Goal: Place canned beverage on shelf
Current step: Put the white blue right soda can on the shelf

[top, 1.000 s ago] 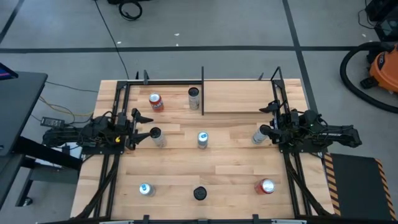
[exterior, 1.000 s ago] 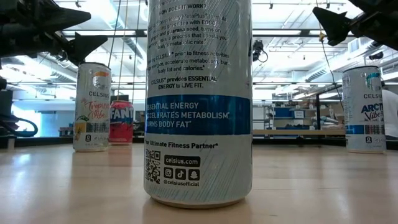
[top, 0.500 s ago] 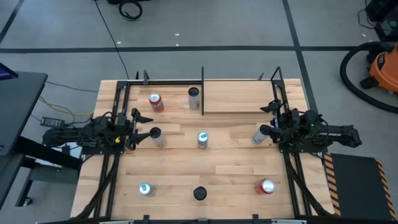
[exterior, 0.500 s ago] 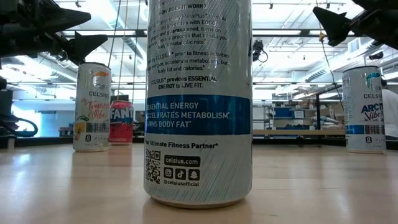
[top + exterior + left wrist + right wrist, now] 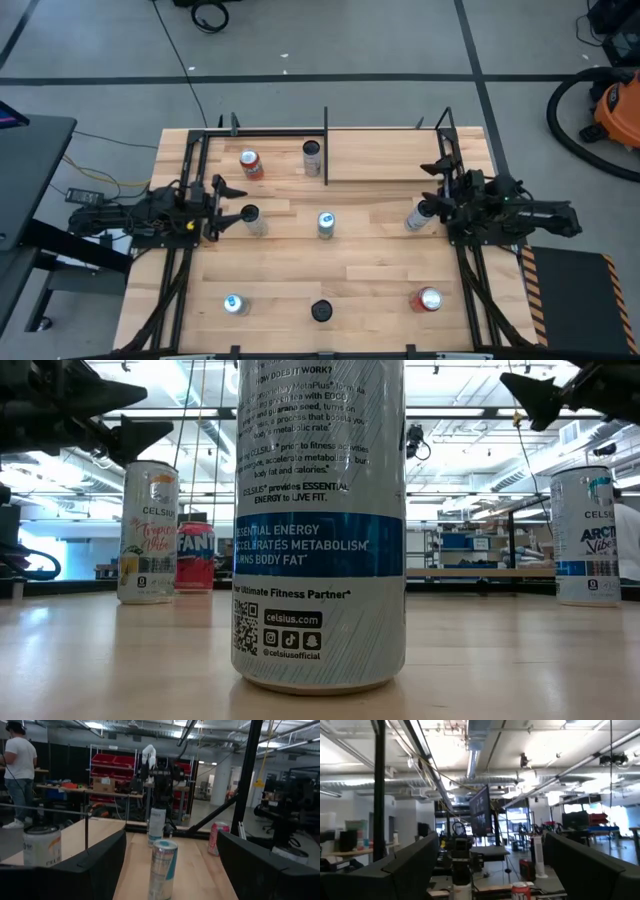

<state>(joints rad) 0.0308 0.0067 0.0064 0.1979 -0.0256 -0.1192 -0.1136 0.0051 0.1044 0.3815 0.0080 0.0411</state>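
Cans on my worktop point(image 5: 380, 262) come to eight, all upright and all on the planks. Two are red: one at the far left point(image 5: 250, 163), one at the near right point(image 5: 428, 299). Four show dark tops: one at the far middle point(image 5: 312, 153), one at the near middle point(image 5: 320, 311), one at the left and one at the right. Two are silver: one in the centre point(image 5: 326, 224) and one at the near left point(image 5: 233, 304).

One shelf point(image 5: 385, 155) lies at the far right of the worktop, a pale panel edged with black rods. The far dark-topped can stands just beside its left edge, off the panel.

I have two tools. My left tool point(image 5: 232, 202) hangs at the left edge, partly open and holding nothing; the left dark-topped can sits just off its near finger. My right tool point(image 5: 432, 188) hangs at the right edge, spread wide and empty, with the right dark-topped can beside its near finger.

Since a second ago my right arm has shifted a little toward the far side. My left arm and all eight cans are where they were.
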